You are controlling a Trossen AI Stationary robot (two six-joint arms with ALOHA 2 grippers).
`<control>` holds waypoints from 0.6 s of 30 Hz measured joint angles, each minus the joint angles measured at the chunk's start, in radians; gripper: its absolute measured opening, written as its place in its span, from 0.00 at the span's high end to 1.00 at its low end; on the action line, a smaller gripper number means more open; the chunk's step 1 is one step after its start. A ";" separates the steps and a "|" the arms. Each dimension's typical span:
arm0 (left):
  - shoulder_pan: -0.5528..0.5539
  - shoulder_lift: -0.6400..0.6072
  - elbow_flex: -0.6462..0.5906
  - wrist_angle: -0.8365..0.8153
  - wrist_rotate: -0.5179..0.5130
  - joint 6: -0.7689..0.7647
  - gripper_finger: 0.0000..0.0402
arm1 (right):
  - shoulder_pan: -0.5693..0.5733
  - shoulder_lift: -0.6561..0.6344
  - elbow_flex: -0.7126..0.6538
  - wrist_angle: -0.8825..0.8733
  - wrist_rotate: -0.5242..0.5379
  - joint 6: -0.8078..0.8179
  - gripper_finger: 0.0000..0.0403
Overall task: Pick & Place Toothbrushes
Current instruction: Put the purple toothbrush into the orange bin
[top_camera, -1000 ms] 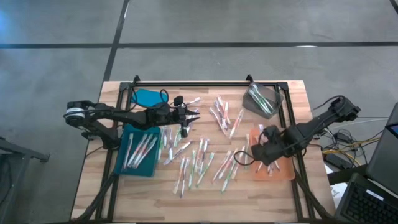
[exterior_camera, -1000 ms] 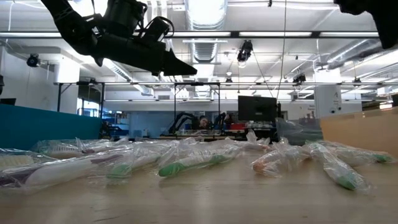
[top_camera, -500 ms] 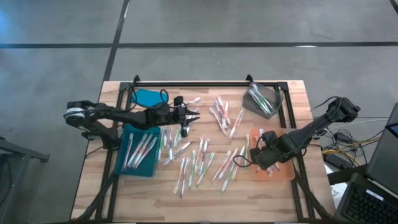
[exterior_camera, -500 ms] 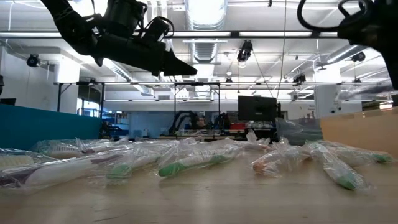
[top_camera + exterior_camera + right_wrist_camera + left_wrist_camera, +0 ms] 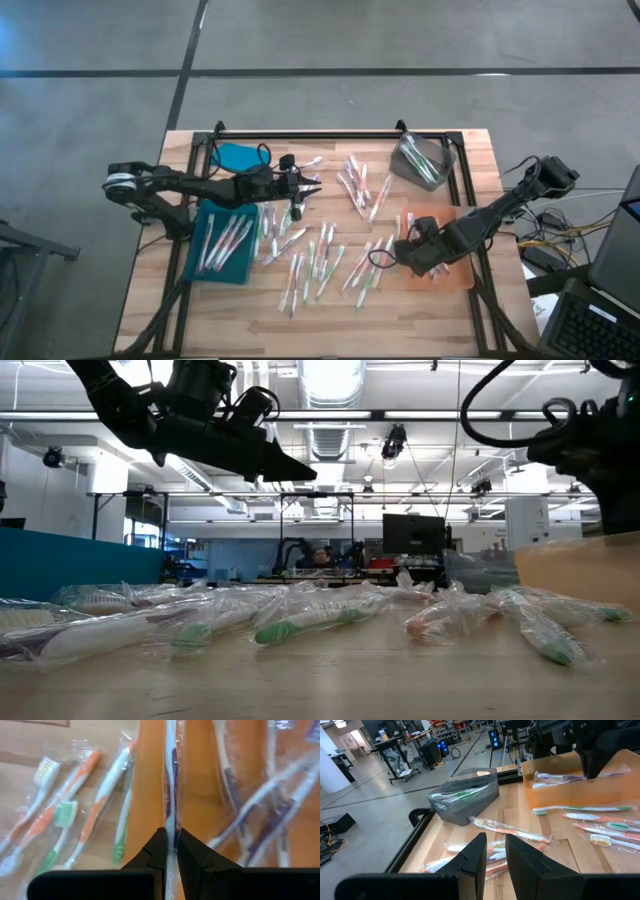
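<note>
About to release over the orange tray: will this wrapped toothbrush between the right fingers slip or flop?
The wrapped toothbrush probably stays stiff: it runs straight out from the right gripper. Its glossy clear wrapper looks slippery, so it may slide in the shut fingers. Thin and likely light, it should drop into the orange tray without tipping it.

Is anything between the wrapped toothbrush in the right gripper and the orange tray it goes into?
Nothing visible. The right gripper is shut on the wrapped toothbrush, already over the orange tray, beside other wrapped brushes lying in it.
</note>
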 joint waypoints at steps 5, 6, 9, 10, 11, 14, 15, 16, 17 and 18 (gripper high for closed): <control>0.000 0.000 0.000 0.000 0.000 -0.001 0.81 | 0.000 0.022 -0.039 0.030 0.002 0.024 0.95; 0.000 0.000 0.000 0.000 0.000 -0.001 0.81 | 0.000 0.032 -0.042 0.030 0.001 0.024 0.95; 0.000 0.000 0.000 0.000 0.000 -0.001 0.81 | 0.000 0.061 -0.047 0.029 -0.019 0.019 0.95; 0.000 0.000 0.000 0.000 0.000 -0.001 0.81 | 0.000 0.070 -0.047 0.028 -0.033 0.015 0.95; 0.000 0.000 0.000 0.000 0.000 -0.001 0.81 | 0.000 0.079 -0.047 0.027 -0.048 0.013 0.95; 0.000 0.000 0.000 0.000 0.000 -0.002 0.81 | 0.000 0.099 -0.047 0.010 -0.096 0.012 0.95; 0.000 0.000 0.000 0.000 0.000 -0.003 0.81 | 0.000 0.105 -0.047 0.009 -0.107 0.011 0.95; 0.000 0.000 0.000 0.000 0.000 -0.003 0.81 | 0.000 0.110 -0.047 0.007 -0.113 0.010 0.95; 0.000 0.000 0.000 0.000 0.000 -0.003 0.81 | 0.000 0.115 -0.047 0.004 -0.115 0.009 0.95; 0.000 0.000 0.000 0.000 0.000 -0.003 0.81 | 0.000 0.118 -0.047 0.002 -0.116 0.008 0.95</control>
